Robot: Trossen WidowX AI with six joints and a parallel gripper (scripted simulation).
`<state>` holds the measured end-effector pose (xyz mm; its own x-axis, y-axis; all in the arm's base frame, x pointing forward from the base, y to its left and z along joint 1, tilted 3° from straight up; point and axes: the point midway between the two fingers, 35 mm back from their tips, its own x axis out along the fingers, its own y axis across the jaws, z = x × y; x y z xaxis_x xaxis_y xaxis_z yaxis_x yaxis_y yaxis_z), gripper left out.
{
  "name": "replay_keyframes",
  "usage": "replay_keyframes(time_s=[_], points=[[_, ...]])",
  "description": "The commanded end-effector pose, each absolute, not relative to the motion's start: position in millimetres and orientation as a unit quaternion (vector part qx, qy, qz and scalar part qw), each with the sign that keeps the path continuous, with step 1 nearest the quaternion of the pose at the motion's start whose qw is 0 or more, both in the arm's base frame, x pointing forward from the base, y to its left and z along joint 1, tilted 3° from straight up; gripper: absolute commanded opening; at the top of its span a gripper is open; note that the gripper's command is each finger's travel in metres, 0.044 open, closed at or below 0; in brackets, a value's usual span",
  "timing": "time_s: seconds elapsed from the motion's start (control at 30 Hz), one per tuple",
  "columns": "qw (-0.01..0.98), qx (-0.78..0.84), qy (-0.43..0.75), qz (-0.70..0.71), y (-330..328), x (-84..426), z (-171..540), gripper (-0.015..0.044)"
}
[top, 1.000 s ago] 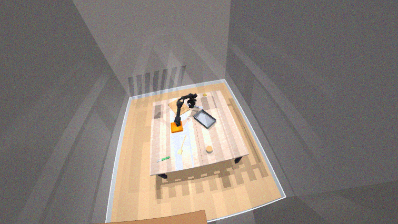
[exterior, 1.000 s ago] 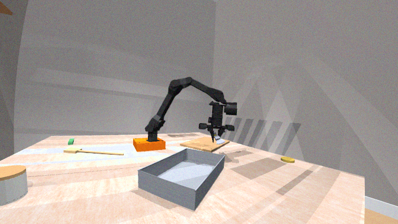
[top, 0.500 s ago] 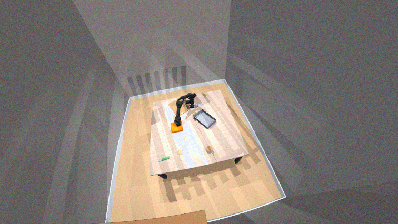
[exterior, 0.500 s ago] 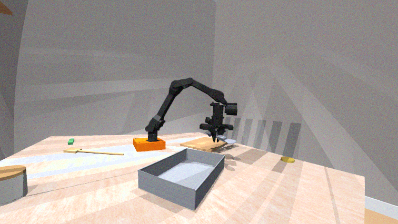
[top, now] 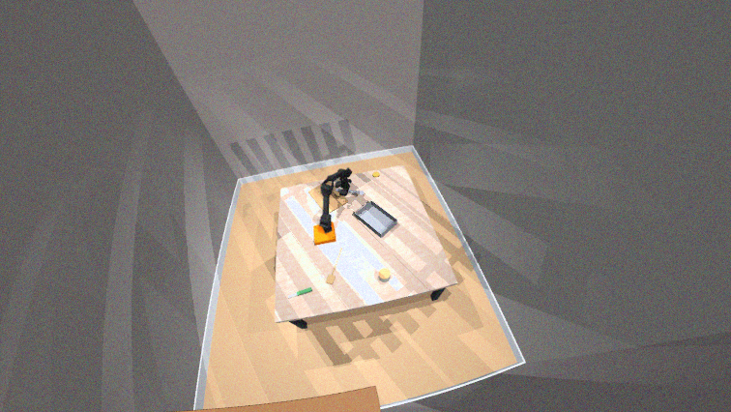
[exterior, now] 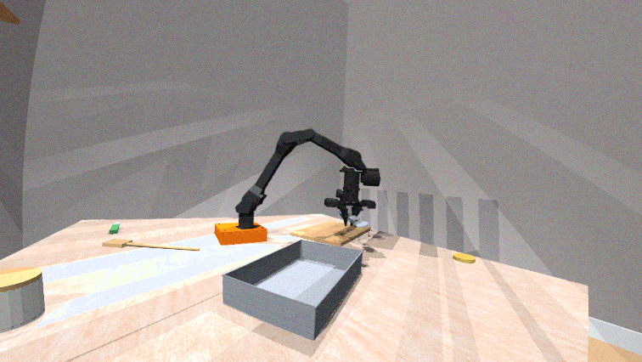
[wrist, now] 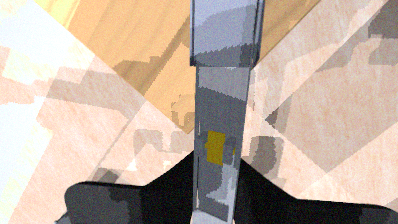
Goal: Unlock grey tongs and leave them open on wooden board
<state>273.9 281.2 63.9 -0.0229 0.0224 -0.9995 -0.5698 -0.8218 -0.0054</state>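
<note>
The black arm point(top: 325, 202) point(exterior: 269, 166) rises from an orange base block point(top: 324, 237) point(exterior: 240, 235), leans up to a high elbow, then reaches out and slopes down to the wrist. From there the gripper point(top: 344, 191) point(exterior: 350, 222) point(wrist: 213, 153) hangs pointing straight down, low by the wooden board point(top: 321, 198) point(exterior: 323, 231) point(wrist: 150, 65). It is clamped on the grey tongs point(top: 358, 192) point(exterior: 357, 220) point(wrist: 221, 95), whose body runs between the dark fingers in the wrist view (a small yellow patch shows on them there). The tongs are up off the surface near the board, partly over its edge in the wrist view, and well clear of the roasting tin point(top: 374, 219) point(exterior: 269, 310). Whether they are unlocked I cannot tell.

All of this stands on a pale wood-grained counter point(top: 419, 246) point(exterior: 493, 314) point(wrist: 60, 135) with dark legs, streaked with bright bands and slatted shadows. The tin sits upright near the board, nothing inside it. Toward the opposite end lie a wooden spatula point(top: 331, 279) point(exterior: 117, 243) and a green-handled tool point(top: 304, 291) point(exterior: 114, 228) (its thin pale end shows only from above). A round container with a yellowish top point(top: 384, 275) point(exterior: 19, 296) stands near them, and a flat yellow disc point(top: 375, 174) point(exterior: 464, 257) lies near the far edge in the top view. Plain grey walls point(top: 307, 86) point(exterior: 188, 67), crossed by soft light and shadow, meet a tan floor point(top: 255, 358) point(exterior: 611, 350) along a pale skirting.
</note>
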Motion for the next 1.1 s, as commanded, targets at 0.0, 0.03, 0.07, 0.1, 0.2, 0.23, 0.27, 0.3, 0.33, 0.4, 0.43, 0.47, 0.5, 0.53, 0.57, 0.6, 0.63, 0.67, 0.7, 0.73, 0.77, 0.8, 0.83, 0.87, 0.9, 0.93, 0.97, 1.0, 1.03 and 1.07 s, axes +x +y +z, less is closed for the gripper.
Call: replay_keyframes(time_s=[0.0, 0.03, 0.07, 0.1, 0.2, 0.23, 0.27, 0.3, 0.33, 0.4, 0.43, 0.47, 0.5, 0.53, 0.57, 0.6, 0.63, 0.67, 0.7, 0.73, 0.77, 0.8, 0.83, 0.87, 0.9, 0.93, 0.97, 1.0, 1.03, 1.07], points=[[0.246, -0.654, 0.230, 0.677, 299, 260, 67, -0.0150], [0.253, -0.652, 0.237, 0.675, 303, 256, 67, -0.0150], [0.259, -0.649, 0.243, 0.673, 307, 252, 68, -0.0150], [0.266, -0.646, 0.250, 0.670, 311, 248, 68, -0.0150], [0.285, -0.638, 0.270, 0.663, 323, 235, 69, -0.0150], [0.292, -0.634, 0.276, 0.660, 327, 231, 69, -0.0150], [0.298, -0.631, 0.283, 0.658, 331, 226, 69, -0.0150], [0.305, -0.628, 0.290, 0.655, 335, 221, 70, -0.0150], [0.311, -0.625, 0.296, 0.652, 338, 217, 70, -0.0150], [0.323, -0.618, 0.309, 0.646, 345, 207, 70, -0.0150], [0.329, -0.615, 0.316, 0.643, 348, 202, 70, -0.0150], [0.335, -0.611, 0.322, 0.640, 352, 198, 71, -0.0150], [0.342, -0.608, 0.329, 0.637, 355, 193, 71, -0.0150], [0.348, -0.605, 0.336, 0.633, 358, 188, 71, -0.0150], [0.354, -0.601, 0.342, 0.630, 361, 183, 71, -0.0150], [0.360, -0.597, 0.348, 0.627, 364, 178, 72, -0.0150], [0.366, -0.593, 0.355, 0.623, 367, 173, 72, -0.0150], [0.372, -0.589, 0.361, 0.620, 370, 168, 72, -0.0150], [0.378, -0.585, 0.367, 0.617, 373, 162, 73, -0.0150], [0.383, -0.581, 0.373, 0.613, 376, 157, 73, -0.0150], [0.389, -0.577, 0.380, 0.610, 379, 152, 73, -0.0150], [0.395, -0.573, 0.386, 0.606, 381, 146, 73, -0.0150], [0.401, -0.568, 0.392, 0.602, 384, 141, 74, -0.0150], [0.406, -0.564, 0.398, 0.599, 387, 136, 74, -0.0150], [0.412, -0.560, 0.404, 0.595, 389, 130, 74, -0.0150], [0.417, -0.555, 0.410, 0.591, 391, 124, 75, -0.0150], [0.423, -0.551, 0.416, 0.587, 394, 119, 75, -0.0150], [0.428, -0.546, 0.422, 0.583, 396, 113, 75, -0.0150], [0.432, -0.542, 0.427, 0.580, 398, 109, 75, -0.0150], [0.435, -0.540, 0.430, 0.578, 399, 106, 76, -0.0150]])
